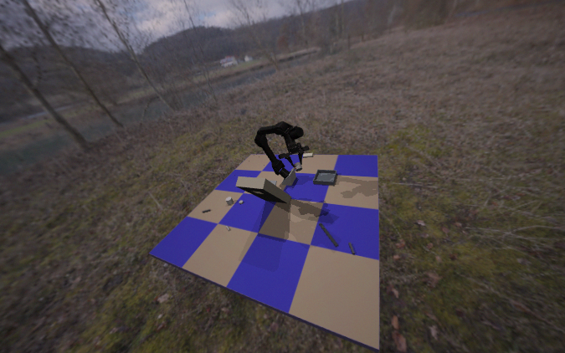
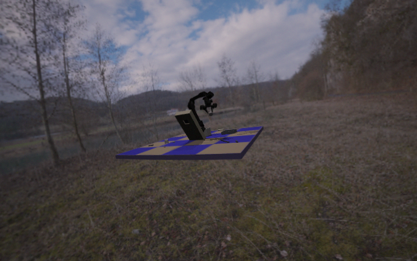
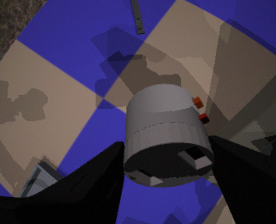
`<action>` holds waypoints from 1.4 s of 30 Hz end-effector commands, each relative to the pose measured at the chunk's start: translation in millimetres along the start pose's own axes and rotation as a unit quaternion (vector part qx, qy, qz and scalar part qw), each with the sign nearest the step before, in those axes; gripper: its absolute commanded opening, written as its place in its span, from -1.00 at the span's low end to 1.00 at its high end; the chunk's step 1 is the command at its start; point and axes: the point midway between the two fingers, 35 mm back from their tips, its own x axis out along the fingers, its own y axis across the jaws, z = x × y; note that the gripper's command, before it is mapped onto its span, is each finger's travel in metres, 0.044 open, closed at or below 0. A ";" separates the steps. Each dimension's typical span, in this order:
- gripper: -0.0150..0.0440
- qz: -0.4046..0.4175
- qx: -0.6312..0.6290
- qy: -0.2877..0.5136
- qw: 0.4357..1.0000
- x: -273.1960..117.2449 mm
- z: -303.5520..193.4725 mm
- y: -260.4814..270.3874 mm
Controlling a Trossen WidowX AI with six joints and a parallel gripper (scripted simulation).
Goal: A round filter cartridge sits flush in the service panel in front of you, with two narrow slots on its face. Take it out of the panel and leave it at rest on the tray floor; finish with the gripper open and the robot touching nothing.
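The round filter cartridge (image 1: 298,166) (image 2: 210,114) (image 3: 164,117) is a light grey cylinder with two slots in its dark end face and small orange and red tabs on its side. My gripper (image 1: 297,165) (image 2: 210,112) (image 3: 166,147) is shut on it and holds it in the air, between the service panel and the tray. The service panel (image 1: 254,182) (image 2: 190,125) is a tilted slab, off to the left of the cartridge in the top view. The grey tray (image 1: 325,183) (image 2: 228,132) lies to the right of my gripper in the top view; a corner of it (image 3: 41,181) shows at the wrist view's lower left.
A small upright plate (image 1: 290,178) stands beside the arm's base. A white cylinder (image 1: 229,201) and a small white knob (image 1: 241,202) lie left of the panel. Dark bars (image 1: 328,234) (image 1: 351,248) lie at the front right. A pale block (image 1: 307,155) lies behind the gripper.
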 end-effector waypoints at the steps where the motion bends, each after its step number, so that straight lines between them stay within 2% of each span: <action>1: -0.49 0.036 -0.072 0.000 0.997 3.8 -3.7 30.3; 8: -0.49 0.108 -0.207 -0.017 0.972 3.9 -12.3 84.3; 16: -0.49 0.121 -0.232 -0.020 0.965 6.7 -19.5 97.9; 30: -0.49 0.189 -0.350 -0.022 0.917 34.1 -89.5 166.1; 42: -0.49 0.243 -0.446 -0.018 0.861 58.5 -160.5 201.8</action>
